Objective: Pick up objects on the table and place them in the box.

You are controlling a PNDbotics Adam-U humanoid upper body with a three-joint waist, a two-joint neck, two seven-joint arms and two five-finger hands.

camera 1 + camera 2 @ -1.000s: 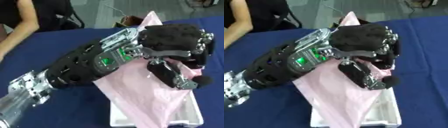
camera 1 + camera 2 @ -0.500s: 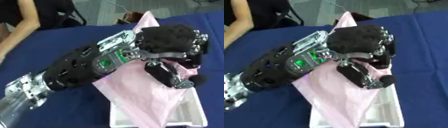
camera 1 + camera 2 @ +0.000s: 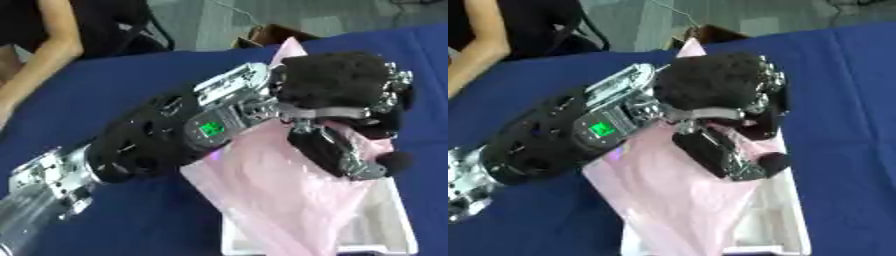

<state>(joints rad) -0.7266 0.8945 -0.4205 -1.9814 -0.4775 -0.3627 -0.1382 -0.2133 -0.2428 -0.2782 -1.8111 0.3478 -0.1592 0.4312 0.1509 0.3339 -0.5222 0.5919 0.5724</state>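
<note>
A pink plastic bag (image 3: 280, 190) lies draped over and into the white box (image 3: 389, 235) at the lower right of the blue table. My left hand (image 3: 337, 87) reaches in from the lower left and sits over the bag's upper part. Its fingers (image 3: 394, 97) are curled down on the far side and the thumb (image 3: 350, 155) presses along the pink film, so the hand is shut on the bag. A pink peak (image 3: 289, 47) sticks up behind the hand. What lies inside the box under the bag is hidden. My right hand shows in no view.
The blue tablecloth (image 3: 114, 85) spreads all round the box. A brown object (image 3: 262, 34) stands at the far table edge behind the bag. A person's arm (image 3: 48, 55) rests at the far left, away from the bag.
The whole picture has shifted a little, so the camera moved. My left hand stays curled on the pink bag over the box, with the bag's peak a little lower.
</note>
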